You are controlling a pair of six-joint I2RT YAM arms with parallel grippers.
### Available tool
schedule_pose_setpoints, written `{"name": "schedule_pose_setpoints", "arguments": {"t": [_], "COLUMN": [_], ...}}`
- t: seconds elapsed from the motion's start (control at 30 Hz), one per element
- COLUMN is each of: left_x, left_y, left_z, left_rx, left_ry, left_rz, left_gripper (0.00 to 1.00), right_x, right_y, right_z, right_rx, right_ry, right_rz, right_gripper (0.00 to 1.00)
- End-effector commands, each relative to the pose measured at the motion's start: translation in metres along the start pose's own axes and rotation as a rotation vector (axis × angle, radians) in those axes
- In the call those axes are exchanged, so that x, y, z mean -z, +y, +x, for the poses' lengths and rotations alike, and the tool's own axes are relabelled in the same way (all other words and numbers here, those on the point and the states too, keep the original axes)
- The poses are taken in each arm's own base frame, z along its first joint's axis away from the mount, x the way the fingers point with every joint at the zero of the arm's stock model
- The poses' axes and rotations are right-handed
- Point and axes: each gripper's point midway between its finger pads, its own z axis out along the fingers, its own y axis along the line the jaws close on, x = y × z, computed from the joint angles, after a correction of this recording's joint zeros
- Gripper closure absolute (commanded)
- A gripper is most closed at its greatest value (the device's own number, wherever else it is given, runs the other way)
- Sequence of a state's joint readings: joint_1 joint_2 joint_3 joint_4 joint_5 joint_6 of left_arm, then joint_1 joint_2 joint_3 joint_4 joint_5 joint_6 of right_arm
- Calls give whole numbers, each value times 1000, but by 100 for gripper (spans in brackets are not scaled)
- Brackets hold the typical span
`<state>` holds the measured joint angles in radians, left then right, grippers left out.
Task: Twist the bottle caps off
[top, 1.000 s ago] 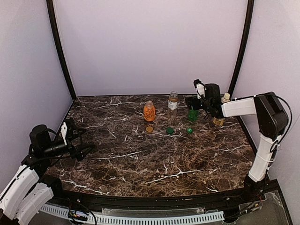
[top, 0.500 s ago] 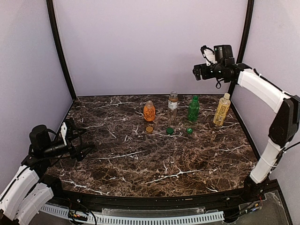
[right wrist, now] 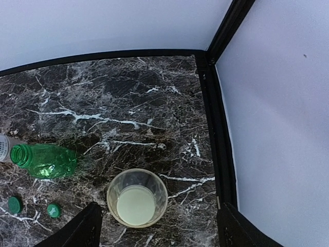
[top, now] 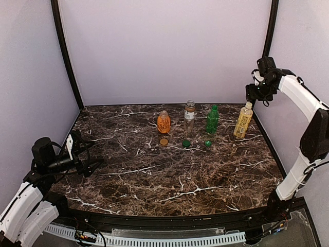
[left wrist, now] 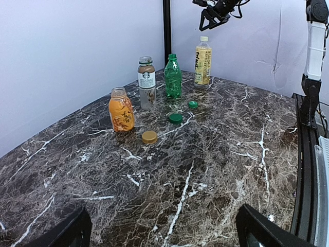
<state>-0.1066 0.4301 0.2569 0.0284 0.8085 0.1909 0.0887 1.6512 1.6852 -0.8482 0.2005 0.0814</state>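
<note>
Jaws on your right gripper [top: 255, 98] stand apart, empty, just above the yellow bottle [top: 241, 123], pale yellow cap [top: 249, 104] on; left gripper [left wrist: 163, 230], well apart, gapes empty.

— From the coffee bottle [top: 189, 117], what's where?
— Round bottle [top: 163, 122] left of it; ribbed bottle [top: 212, 120], then tall bottle [top: 242, 122], right. Before it: left cap [top: 164, 141], middle cap [top: 186, 143], right cap [top: 207, 143]. Fourth cap [top: 249, 104] atop the tall bottle, I think.

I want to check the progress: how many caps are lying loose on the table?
3: a tan-gold cap before the orange bottle, a dark green cap and a bright green cap near the green bottle. None seems hidden.
</note>
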Motion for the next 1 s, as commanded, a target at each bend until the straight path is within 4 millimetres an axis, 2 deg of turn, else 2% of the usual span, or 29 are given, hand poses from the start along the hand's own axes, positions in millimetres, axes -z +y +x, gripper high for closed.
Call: {"name": "schedule_pose_setpoints", "arguments": {"t": [0.0, 0.17, 0.33, 0.43, 0.63, 0.8, 0.9, 0.97], "left_x": [0, 0, 1, 1, 1, 0, 1, 1], "left_y": [-3, -3, -3, -3, -3, -3, -4, -4], "left_z": [4, 5, 4, 3, 3, 4, 4, 3], "left_rx": [-1, -2, -2, -4, -2, -1, -2, -3], "left_ry": [0, -1, -3, -5, -5, -4, -5, -6], "left_rz": [13, 15, 15, 14, 14, 17, 19, 20], "left_gripper": [1, 1, 1, 1, 1, 1, 1, 1], "right_x": [-14, -21, -32, -35, -41, -39, -28, -15], "right_y": [19, 27, 15, 15, 20, 18, 6, -3], "right_z": [16, 21, 31, 32, 37, 33, 24, 10], "right_rx": [-38, -49, -55, -53, -59, -48, -42, -40], "right_ry": [69, 88, 120, 127, 148, 136, 92, 31], "right_rz": [-96, -133, -54, -51, -75, -67, -6, 30], "right_gripper": [27, 34, 41, 45, 66, 97, 100, 100]}}
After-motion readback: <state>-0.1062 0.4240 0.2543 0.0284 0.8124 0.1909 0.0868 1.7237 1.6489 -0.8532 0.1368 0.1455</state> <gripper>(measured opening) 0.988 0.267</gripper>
